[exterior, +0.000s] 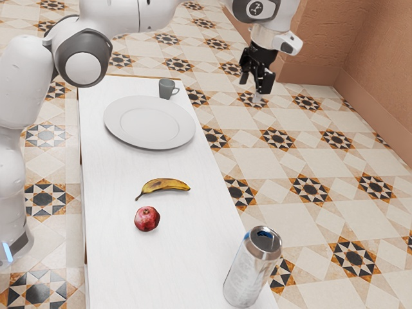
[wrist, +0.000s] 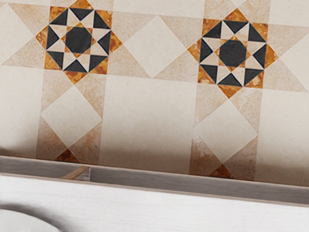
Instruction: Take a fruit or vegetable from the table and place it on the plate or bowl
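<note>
A spotted yellow banana (exterior: 163, 187) lies mid-table, and a red pomegranate (exterior: 147, 219) sits just in front of it. A white plate (exterior: 149, 121) rests further back on the white table (exterior: 187, 257). My black gripper (exterior: 257, 85) hangs high in the air beyond the table's edge on the exterior view's right, over the patterned floor and level with the plate. It is open with nothing between its fingers. In the wrist view the table edge (wrist: 154, 203) runs just under my hand, with a sliver of the plate rim (wrist: 21, 218) at the corner.
A small grey cup (exterior: 167, 88) stands behind the plate at the table's back edge. A silver can (exterior: 253, 266) stands at the front corner on the exterior view's right. A brown wall (exterior: 380, 51) rises at the exterior view's right.
</note>
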Tool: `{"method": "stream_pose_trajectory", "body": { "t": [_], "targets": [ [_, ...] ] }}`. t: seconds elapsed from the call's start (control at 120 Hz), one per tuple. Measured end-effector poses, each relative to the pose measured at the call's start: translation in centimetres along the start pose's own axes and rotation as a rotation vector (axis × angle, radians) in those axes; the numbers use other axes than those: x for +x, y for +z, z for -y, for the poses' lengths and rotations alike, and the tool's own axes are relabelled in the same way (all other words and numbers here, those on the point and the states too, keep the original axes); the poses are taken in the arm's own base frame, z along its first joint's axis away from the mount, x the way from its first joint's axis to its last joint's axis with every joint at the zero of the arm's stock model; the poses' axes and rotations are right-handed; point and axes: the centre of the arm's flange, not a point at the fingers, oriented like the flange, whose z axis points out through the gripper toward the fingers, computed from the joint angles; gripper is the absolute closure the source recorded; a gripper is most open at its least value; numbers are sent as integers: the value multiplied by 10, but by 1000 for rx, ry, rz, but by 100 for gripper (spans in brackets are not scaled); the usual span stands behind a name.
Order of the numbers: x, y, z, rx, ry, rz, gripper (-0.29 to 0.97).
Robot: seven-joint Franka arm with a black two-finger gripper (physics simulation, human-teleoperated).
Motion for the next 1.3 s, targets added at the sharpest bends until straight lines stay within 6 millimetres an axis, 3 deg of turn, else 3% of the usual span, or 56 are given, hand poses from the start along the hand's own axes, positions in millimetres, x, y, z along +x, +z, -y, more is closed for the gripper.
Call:
{"method": "stream_pose_trajectory", "body": {
  "t": [0.275,0.383,0.45,0.533,0.617,0.7,0.792,0.942,1.1,1.3],
  "targets": [
    [-2,-2,4,-12,-11,0,0],
    [-12,-11,-37,-52,76,2,0],
    [-41,-14,-70,-54,142,44,0],
    [-118,-27,-110,-12,228,75,0],
    [-160,6,-158,6,378,151,0],
    [-223,27,-171,37,460,173,0],
    [-271,55,-191,28,573,181,0],
    [-294,66,-218,-5,749,135,0],
    [-312,92,-239,-5,901,94,0],
    [-331,111,-240,-1,995,48,0]
  ]
}}
